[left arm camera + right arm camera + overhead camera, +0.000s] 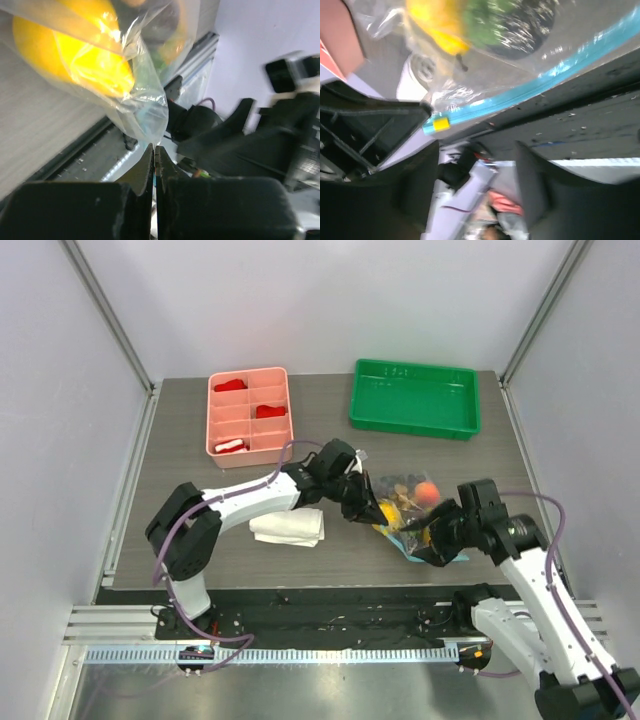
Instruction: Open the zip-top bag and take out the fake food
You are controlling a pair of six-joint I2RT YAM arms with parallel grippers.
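Robot lab cell: plain white panel walls, metal corner posts, grey table, slotted rail along near edge.

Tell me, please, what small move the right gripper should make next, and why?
Probably ease forward and close on the light-blue zip strip near its yellow slider: the left gripper is shut on the zip-top bag, and the strip lies just ahead of the open right gripper.
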